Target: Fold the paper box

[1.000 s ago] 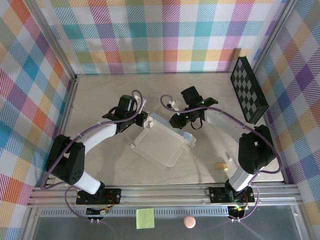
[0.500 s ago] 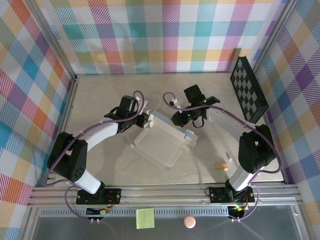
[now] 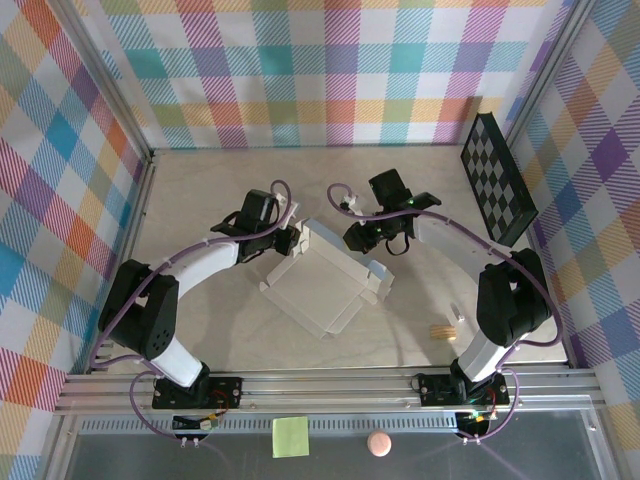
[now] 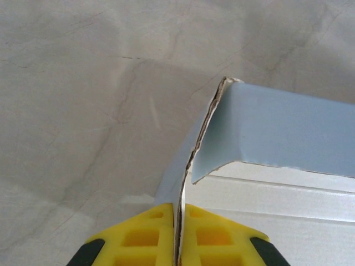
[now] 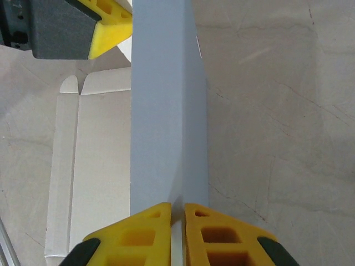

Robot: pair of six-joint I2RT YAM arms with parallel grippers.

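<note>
The paper box lies partly folded in the middle of the table, pale off-white inside and grey-blue outside. Its far wall stands raised between the two arms. My left gripper is shut on the left end of that wall; in the left wrist view the yellow fingers pinch the thin cardboard edge below a bent blue flap. My right gripper is shut on the middle of the same wall. In the right wrist view the wall runs straight up from my right gripper.
A black checkerboard panel leans against the right wall. A small wooden piece lies near the right arm's base. On the front ledge sit a yellow-green sticky note and a pink ball. Plaid walls close in three sides.
The left gripper has moved a little down and the right gripper slightly away from me. The far wall of the box now stands more upright.
</note>
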